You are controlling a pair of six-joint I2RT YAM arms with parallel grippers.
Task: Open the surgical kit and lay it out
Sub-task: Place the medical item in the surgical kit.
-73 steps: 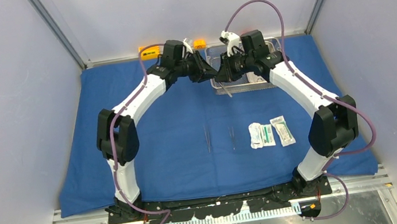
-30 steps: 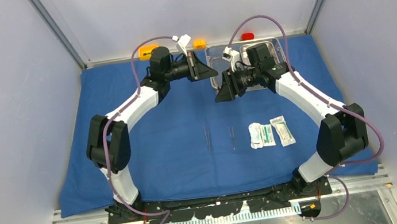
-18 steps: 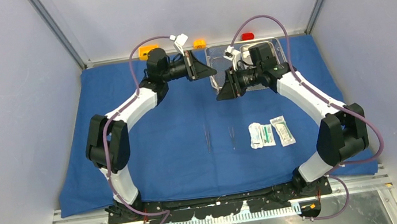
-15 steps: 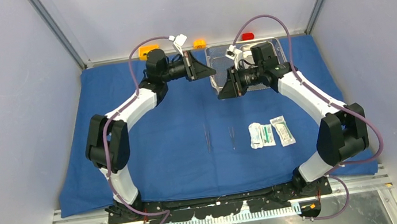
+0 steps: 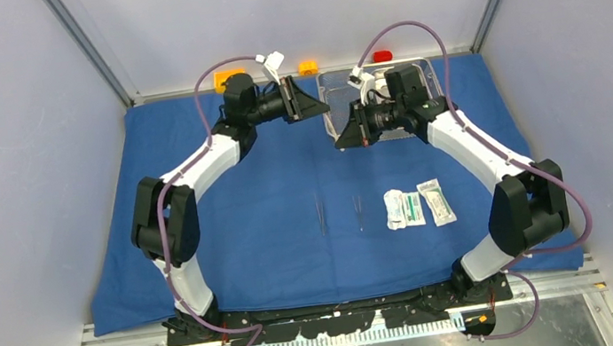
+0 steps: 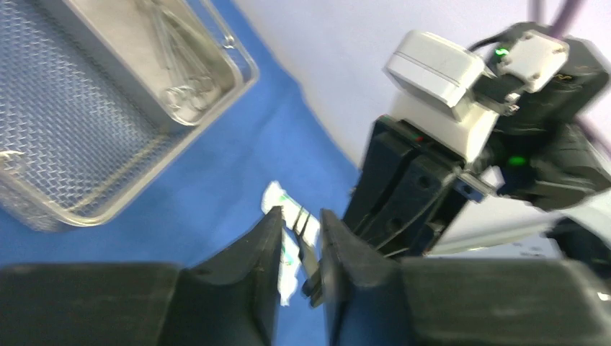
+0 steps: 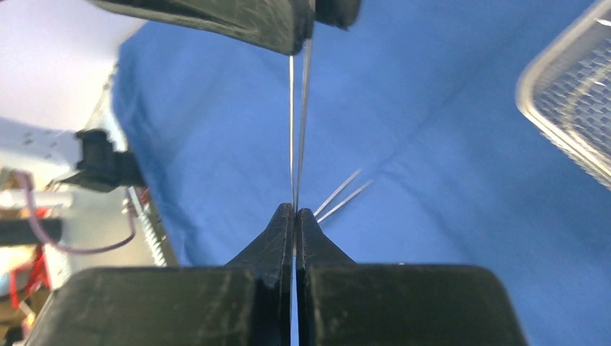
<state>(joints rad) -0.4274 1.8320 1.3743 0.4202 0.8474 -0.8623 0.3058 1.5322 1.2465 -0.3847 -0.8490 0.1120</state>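
– Grip on the right?
– Right gripper (image 7: 295,213) is clamped tight on thin forceps (image 7: 297,130). Left gripper (image 6: 299,231), jaws slightly apart, sits at their other end.
– Around them?
– Mesh tray (image 5: 335,80) just beside, on the blue cloth (image 5: 270,196); packets (image 5: 415,206) lie well apart.

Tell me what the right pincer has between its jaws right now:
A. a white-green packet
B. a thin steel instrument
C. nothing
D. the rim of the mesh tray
B: in the right wrist view the right pincer has its jaws shut on a thin steel instrument, whose two narrow blades run straight up from the fingertips.
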